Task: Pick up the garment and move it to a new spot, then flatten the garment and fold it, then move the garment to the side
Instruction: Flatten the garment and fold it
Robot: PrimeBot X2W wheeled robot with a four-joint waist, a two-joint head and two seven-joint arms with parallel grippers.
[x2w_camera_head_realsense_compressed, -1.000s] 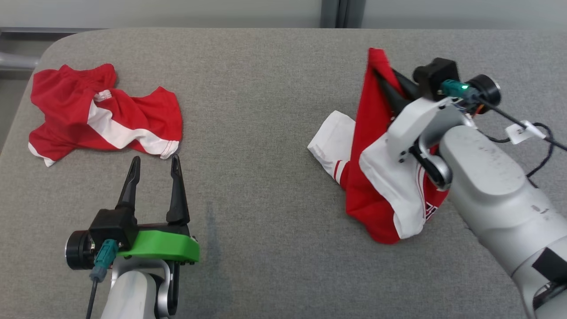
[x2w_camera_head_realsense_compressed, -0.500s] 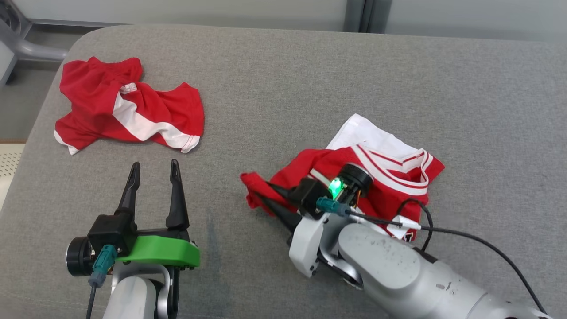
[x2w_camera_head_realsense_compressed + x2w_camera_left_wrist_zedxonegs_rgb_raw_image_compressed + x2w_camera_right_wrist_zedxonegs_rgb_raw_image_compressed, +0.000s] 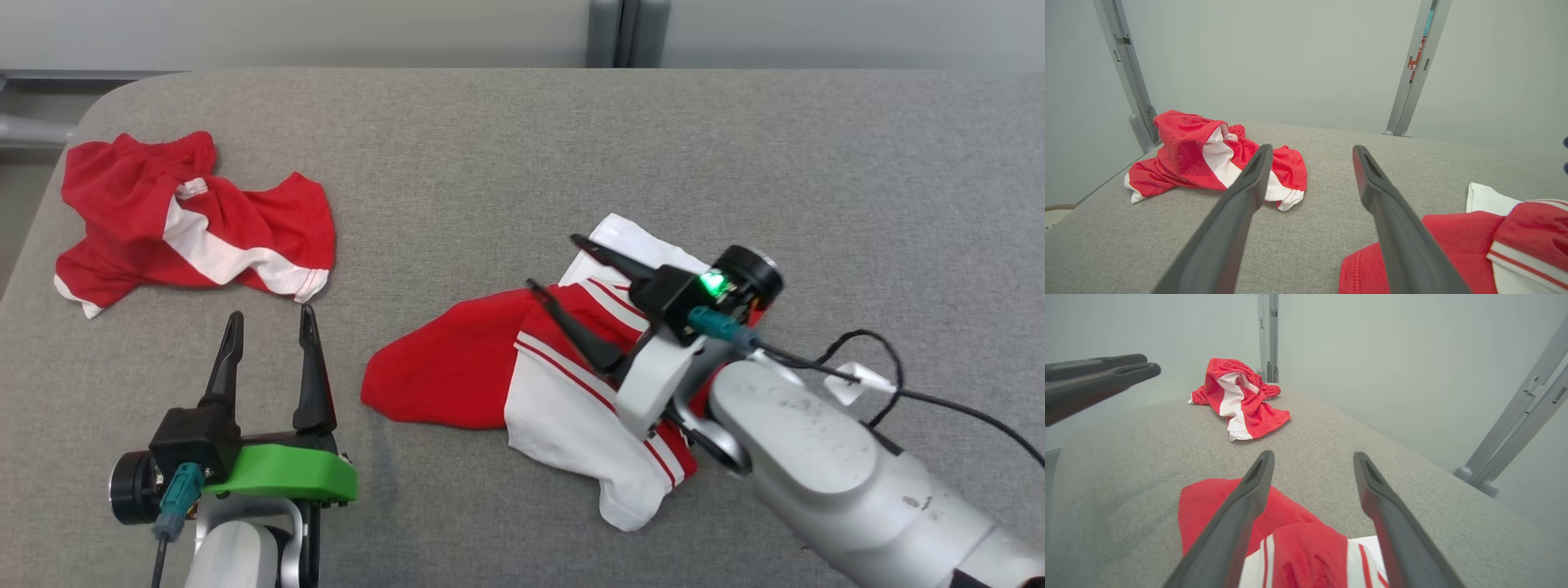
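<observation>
Status: right gripper (image 3: 553, 261) is spread wide with nothing between its fingers. In the head view it sits just right of centre frame, with the fingers over the striped band of the garment (image 3: 457, 376). You can't tell from these views whether they touch the cloth.

The garment lies bunched on the table (image 3: 490, 147) at mid-frame. Its red lobe runs toward the lower left, a white panel is folded over toward the bottom, and a white corner pokes out at the top.

Left gripper (image 3: 270, 312) is at the lower left of the frame. It is also wide open and empty, near the red edge but apart from it. The other red cloth (image 3: 196, 220) is at the upper left, well apart, so leave it alone.

My read is that the move to a new spot is done and flattening is the step in hand, not yet begun.

For the next move you need only the right gripper:
- Right gripper takes the striped band.
- Left gripper stays open and empty.
- Then lay the garment flat.

The layers overlap, so go for a single layer at each pinch.
</observation>
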